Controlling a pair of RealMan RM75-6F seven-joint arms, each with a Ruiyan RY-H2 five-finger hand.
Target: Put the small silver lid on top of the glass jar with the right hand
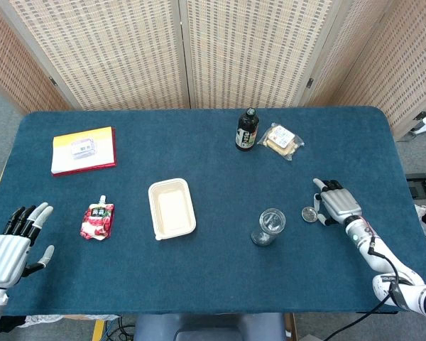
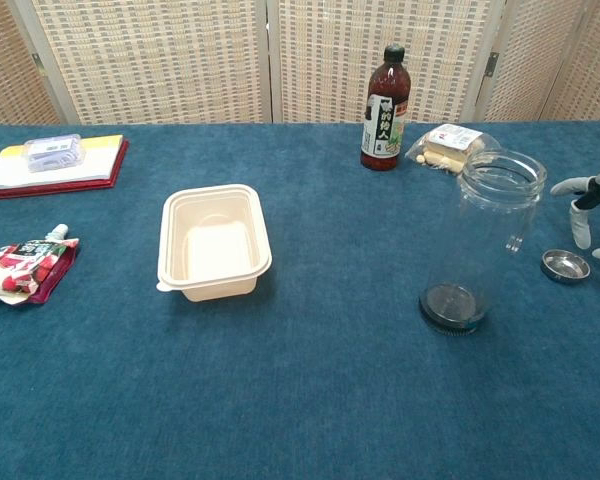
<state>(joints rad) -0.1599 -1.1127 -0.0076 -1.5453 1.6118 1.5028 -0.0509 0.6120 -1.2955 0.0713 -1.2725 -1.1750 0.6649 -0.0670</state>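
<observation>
The small silver lid (image 1: pixel 309 213) (image 2: pixel 565 265) lies flat on the blue table (image 1: pixel 220 149), right of the clear glass jar (image 1: pixel 268 226) (image 2: pixel 484 240), which stands upright and open-topped. My right hand (image 1: pixel 334 202) (image 2: pixel 588 210) hovers just right of the lid with its fingers spread beside it, holding nothing. In the chest view only its fingertips (image 2: pixel 578 228) show at the right edge. My left hand (image 1: pixel 14 238) hovers open over the table's front left corner, far from both objects.
A cream plastic tray (image 1: pixel 172 208) sits mid-table. A dark sauce bottle (image 1: pixel 246 129) and a wrapped snack packet (image 1: pixel 281 141) stand behind the jar. A red pouch (image 1: pixel 97 220) and a red-edged booklet (image 1: pixel 84 150) lie at the left.
</observation>
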